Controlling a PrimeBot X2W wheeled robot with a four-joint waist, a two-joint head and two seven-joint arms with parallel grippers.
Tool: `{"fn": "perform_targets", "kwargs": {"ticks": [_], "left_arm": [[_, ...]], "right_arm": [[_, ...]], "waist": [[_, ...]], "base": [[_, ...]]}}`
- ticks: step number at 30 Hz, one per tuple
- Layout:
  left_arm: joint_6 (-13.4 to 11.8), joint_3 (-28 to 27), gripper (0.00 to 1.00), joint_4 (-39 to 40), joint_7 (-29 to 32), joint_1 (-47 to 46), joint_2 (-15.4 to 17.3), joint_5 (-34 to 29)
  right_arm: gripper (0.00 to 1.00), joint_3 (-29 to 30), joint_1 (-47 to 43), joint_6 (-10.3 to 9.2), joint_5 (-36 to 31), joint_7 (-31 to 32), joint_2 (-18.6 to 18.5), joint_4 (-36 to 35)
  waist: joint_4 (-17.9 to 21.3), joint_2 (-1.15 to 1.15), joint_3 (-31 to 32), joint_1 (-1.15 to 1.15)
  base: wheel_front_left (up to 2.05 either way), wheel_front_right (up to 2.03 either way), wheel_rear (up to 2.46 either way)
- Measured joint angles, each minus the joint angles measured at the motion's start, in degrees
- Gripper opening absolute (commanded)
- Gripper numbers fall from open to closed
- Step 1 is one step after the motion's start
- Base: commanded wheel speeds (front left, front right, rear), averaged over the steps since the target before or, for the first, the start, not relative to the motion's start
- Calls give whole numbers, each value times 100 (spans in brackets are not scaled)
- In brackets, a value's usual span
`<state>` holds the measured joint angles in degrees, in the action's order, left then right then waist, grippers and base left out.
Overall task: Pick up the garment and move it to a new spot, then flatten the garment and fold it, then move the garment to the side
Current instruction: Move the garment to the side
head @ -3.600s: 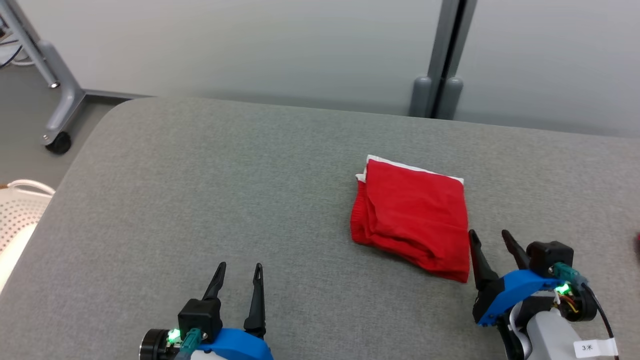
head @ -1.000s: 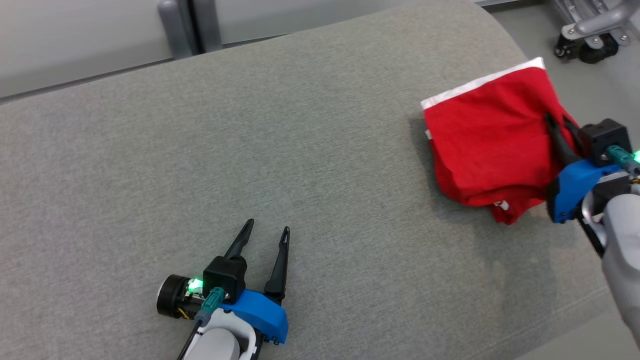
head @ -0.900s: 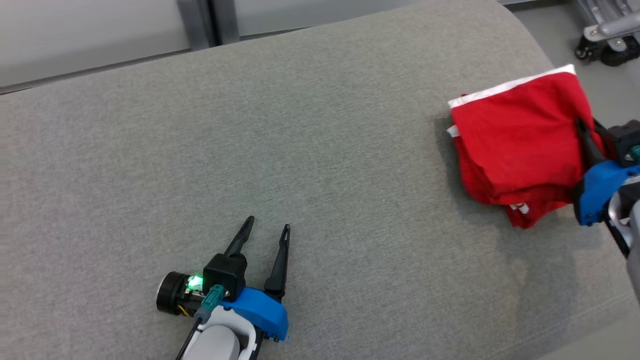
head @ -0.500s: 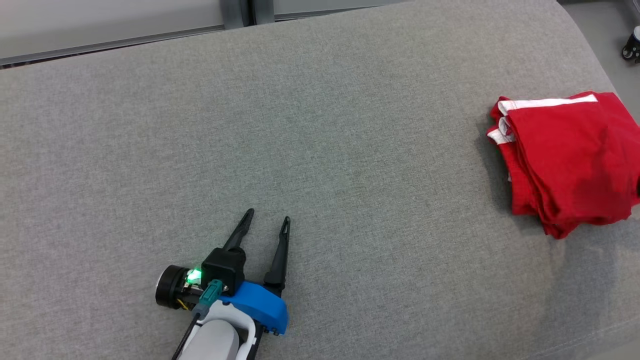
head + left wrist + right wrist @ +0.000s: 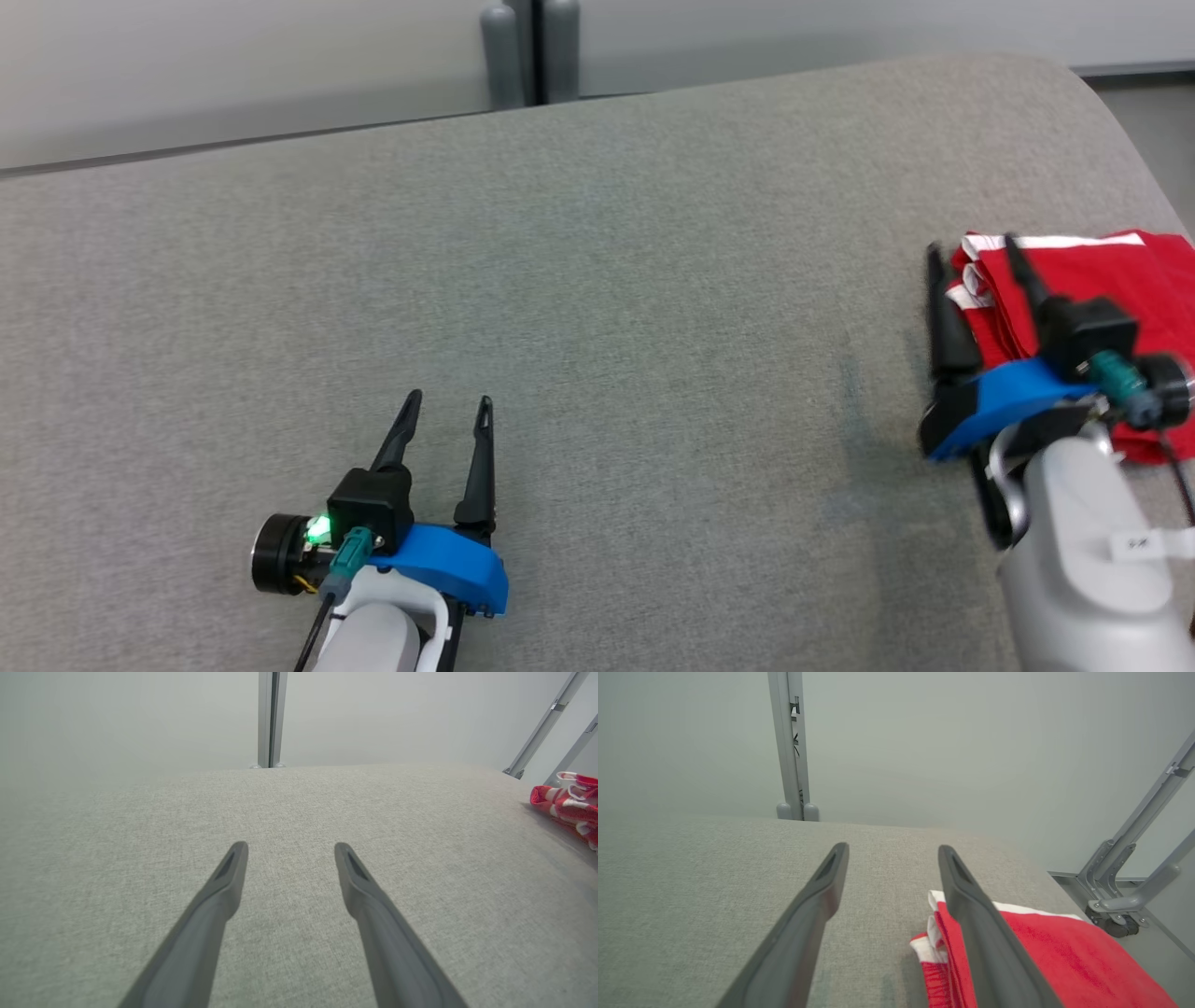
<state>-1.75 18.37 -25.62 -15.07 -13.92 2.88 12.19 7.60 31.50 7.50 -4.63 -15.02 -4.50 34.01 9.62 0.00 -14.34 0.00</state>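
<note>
Apparently little is left: the red garment [image 5: 1120, 280] lies folded at the right edge of the counter [image 5: 597, 280]. The right gripper [image 5: 971, 245], over the garment's edge, and the left gripper [image 5: 448, 399], well apart, are both spread and empty.

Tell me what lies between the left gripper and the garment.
Bare grey cushion, in the head and left wrist views, from the left gripper to the right gripper, straddling the edge of the red garment.
</note>
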Motion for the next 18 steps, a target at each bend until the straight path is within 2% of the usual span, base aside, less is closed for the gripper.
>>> {"fn": "perform_targets", "kwargs": {"ticks": [6, 18], "left_arm": [[-100, -158, 100, 87, 1, 183, -1, 58], [-283, -623, 100, 110, 1, 575, 1, 32]], "right_arm": [[100, -627, -661, -1, 354, 0, 134, -144], [100, -966, -1285, -1, 816, -1, 165, -186]], "waist": [[-308, -1, 225, 0], [-694, -1, 691, 0]], "base": [[0, 0, 0], [0, 0, 0]]}}
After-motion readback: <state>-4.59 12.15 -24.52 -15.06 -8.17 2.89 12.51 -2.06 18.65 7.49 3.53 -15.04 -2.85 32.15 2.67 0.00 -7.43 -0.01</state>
